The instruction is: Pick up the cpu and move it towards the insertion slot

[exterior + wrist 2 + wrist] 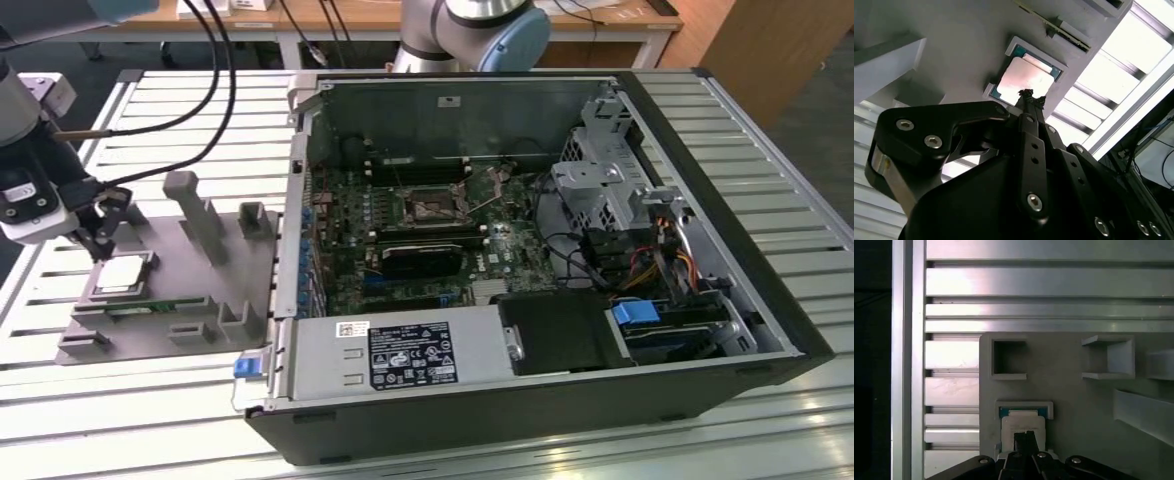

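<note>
The jaws, together, hover over the cpu (1022,423) (in its grey tray (1079,407)), posts (202,216) nearby.

My jaws over the cpu (120,272), in its tray (187,300) on the worktop (134,400). The insertion slot (434,205) sits in the case (561,410), exterior view's right.

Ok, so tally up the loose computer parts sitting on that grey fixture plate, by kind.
cpu: 1
green circuit strip: 1
Total: 2
</note>
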You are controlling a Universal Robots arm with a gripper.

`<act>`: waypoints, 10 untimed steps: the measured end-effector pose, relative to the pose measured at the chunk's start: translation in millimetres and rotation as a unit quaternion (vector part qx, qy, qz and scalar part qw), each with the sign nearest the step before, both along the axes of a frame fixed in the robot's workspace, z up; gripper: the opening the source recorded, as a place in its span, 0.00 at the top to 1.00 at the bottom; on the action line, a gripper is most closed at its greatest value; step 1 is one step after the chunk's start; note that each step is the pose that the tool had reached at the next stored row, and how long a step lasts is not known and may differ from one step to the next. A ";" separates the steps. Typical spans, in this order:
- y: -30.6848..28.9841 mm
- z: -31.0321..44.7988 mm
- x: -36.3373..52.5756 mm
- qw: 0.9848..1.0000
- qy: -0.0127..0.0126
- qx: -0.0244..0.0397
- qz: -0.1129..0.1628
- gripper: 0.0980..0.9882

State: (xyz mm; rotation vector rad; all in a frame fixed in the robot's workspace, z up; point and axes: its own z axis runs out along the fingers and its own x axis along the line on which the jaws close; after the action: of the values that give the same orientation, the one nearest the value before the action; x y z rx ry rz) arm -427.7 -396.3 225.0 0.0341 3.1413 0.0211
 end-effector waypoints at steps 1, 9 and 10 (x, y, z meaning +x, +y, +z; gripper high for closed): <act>-0.4 -1.3 0.0 1.000 0.000 0.000 -0.003 1.00; -3.2 -11.7 0.0 1.000 0.000 0.000 -0.015 1.00; -3.3 -13.4 0.0 1.000 0.000 0.000 -0.015 1.00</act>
State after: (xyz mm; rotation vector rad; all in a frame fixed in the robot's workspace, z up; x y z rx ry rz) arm -427.7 -399.6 211.6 0.0822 3.1401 0.0211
